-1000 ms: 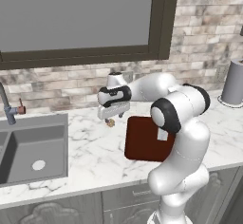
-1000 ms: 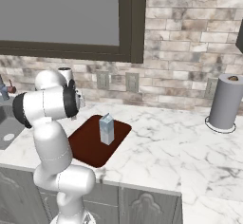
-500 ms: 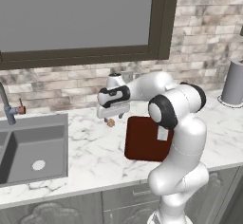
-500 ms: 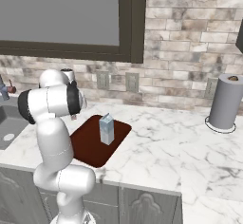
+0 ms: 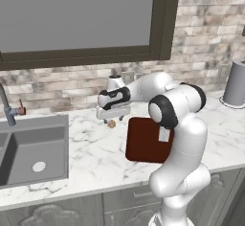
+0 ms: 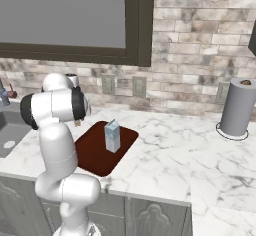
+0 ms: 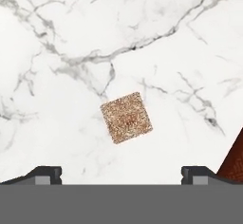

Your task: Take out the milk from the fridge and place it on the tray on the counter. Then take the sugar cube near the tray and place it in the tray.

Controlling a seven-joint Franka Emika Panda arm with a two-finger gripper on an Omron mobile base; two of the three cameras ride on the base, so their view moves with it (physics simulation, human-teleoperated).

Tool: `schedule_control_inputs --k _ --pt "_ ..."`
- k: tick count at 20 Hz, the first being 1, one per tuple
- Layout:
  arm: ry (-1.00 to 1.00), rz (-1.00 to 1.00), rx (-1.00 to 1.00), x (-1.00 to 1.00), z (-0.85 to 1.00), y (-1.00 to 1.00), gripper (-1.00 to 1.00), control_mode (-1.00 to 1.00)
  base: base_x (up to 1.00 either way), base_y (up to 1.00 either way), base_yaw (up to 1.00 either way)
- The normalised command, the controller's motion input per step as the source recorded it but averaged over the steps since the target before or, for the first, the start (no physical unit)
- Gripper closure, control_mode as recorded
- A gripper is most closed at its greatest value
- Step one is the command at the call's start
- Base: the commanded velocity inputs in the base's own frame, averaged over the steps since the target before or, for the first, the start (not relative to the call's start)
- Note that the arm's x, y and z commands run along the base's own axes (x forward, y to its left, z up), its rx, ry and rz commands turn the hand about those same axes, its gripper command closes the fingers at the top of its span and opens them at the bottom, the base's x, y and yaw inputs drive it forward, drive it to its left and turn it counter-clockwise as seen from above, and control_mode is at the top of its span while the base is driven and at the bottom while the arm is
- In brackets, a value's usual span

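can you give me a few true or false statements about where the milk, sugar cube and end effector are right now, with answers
1. The milk stands upright on the tray. True.
2. The sugar cube lies in the tray. False: it lies on the counter beside the tray.
3. The end effector is shut on the sugar cube. False: it is open above the cube.
4. A sink is set in the counter. True.
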Motion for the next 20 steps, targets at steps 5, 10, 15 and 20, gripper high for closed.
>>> schedule_control_inputs --k 5,10,15,20 --pt "0.0 0.0 0.0 0.15 -0.09 0.0 -1.0 -1.0 0.0 0.0 0.0" --pt "0.0 0.0 0.0 0.13 -0.12 0.01 -1.0 -1.0 0.0 0.0 0.0" --pt "0.0 0.0 0.0 0.07 -0.08 0.0 -1.0 -1.0 0.0 0.0 0.0" --pt "0.0 0.0 0.0 0.14 -0.13 0.0 -1.0 -1.0 0.0 0.0 0.0"
